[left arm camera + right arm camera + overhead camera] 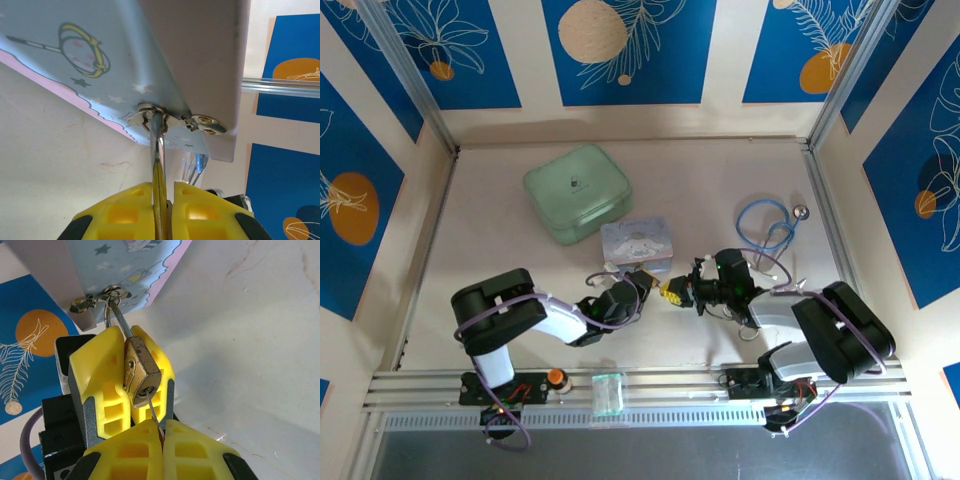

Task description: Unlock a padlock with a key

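Behind padlock [141, 372], blue tin [636, 243], green case [577, 192] beyond

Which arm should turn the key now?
Right. The right end effector is shut on the key, whose tip sits in the keyhole of the padlock. The left end effector clamps the padlock body, steadying it at the hasp of the tin.
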